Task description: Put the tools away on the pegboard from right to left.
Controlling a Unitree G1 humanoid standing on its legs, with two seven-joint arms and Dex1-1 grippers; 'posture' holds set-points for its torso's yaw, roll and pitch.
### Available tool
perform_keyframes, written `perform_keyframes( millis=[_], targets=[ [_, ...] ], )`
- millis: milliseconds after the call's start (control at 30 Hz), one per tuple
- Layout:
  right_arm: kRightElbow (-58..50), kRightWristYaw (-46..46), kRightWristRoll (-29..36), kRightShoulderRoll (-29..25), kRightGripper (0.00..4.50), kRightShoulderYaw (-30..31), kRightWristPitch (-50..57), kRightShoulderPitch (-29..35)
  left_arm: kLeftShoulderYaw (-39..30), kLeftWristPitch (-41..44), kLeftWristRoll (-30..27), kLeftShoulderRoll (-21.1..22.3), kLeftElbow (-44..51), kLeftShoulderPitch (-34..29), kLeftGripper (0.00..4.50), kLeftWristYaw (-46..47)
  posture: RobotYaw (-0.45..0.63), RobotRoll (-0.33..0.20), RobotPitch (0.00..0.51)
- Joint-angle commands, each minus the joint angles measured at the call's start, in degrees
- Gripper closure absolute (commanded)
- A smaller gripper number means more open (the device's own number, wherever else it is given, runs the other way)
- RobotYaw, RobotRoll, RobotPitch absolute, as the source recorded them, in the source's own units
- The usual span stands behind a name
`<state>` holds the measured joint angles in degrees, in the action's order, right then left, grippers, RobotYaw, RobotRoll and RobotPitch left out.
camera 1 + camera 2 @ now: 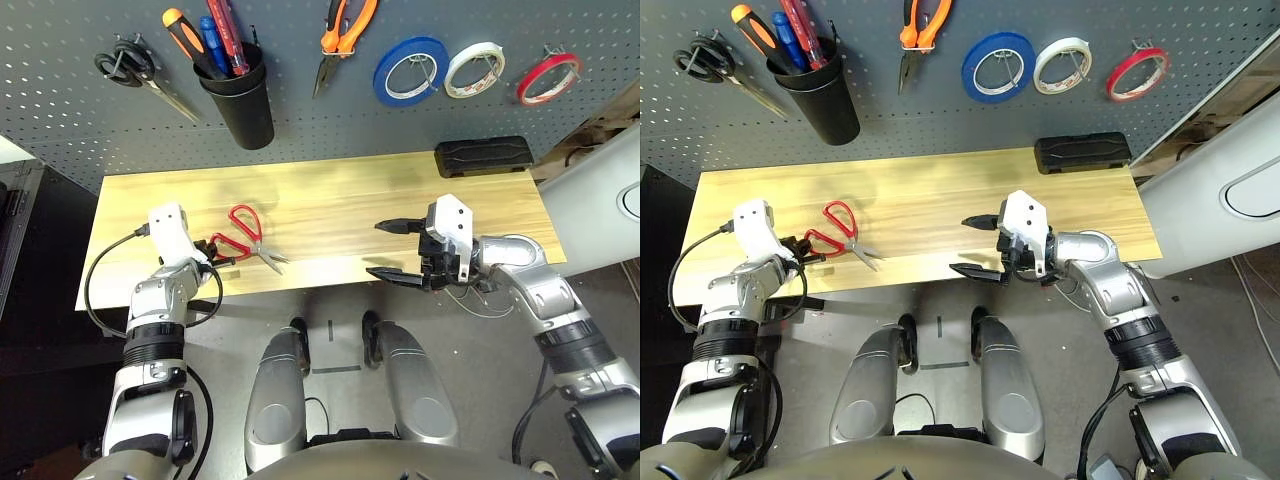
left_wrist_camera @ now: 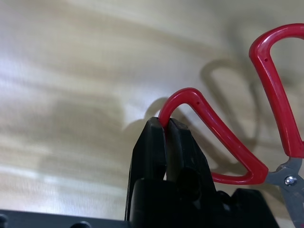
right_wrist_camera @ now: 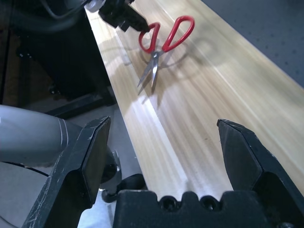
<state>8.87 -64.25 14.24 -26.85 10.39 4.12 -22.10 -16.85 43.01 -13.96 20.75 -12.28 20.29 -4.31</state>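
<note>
The red-handled metal scissors (image 1: 257,237) are held just above the table near its front edge, blades parted, one handle loop pinched. On the dark grey perforated metal pegboard (image 1: 320,130), orange-and-black-handled pliers (image 1: 345,38) are hanging jaws-down, and a thin red tape ring (image 1: 549,79) is hanging on a hook beside a white roll.

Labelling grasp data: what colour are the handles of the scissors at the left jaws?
Red handles; clearest in the left wrist view.

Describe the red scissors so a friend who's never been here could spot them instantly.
Find the pale wooden table below the grey pegboard. On its left part, the robot's left fingers pinch one handle of the scissors; their red handles differ from the black-handled pair hanging above.
</note>
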Motion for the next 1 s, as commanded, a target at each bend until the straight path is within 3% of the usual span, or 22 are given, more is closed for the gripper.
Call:
perform_keyframes(
  millis=[33,333,600,1000],
  targets=[
    [2.64,-1.77,0.86,-0.61,0.00,-1.21,-2.08,-0.13,-0.78,1.23,-0.34,0.28,3.78,-2.15,4.47,-0.17,-0.01,0.000,0.202],
    [11.26,-5.76,1.40,-0.56,0.00,-2.51,-7.33,-4.22,-1.32,0.72,-0.98,1.23,12.48,-4.95,4.47,-2.05,0.03,0.000,0.125],
    [17.36,-11.68,3.05,-0.79,0.00,-3.71,-10.06,-8.64,-1.98,1.80,-1.71,5.37,21.91,-8.16,4.47,-5.68,0.04,0.000,0.117],
    [22.19,-17.07,5.43,-3.06,0.00,-8.27,-12.84,-12.49,-6.41,-10.91,-1.86,8.43,28.93,-9.64,4.47,-8.90,0.05,0.000,0.107]
  ],
)
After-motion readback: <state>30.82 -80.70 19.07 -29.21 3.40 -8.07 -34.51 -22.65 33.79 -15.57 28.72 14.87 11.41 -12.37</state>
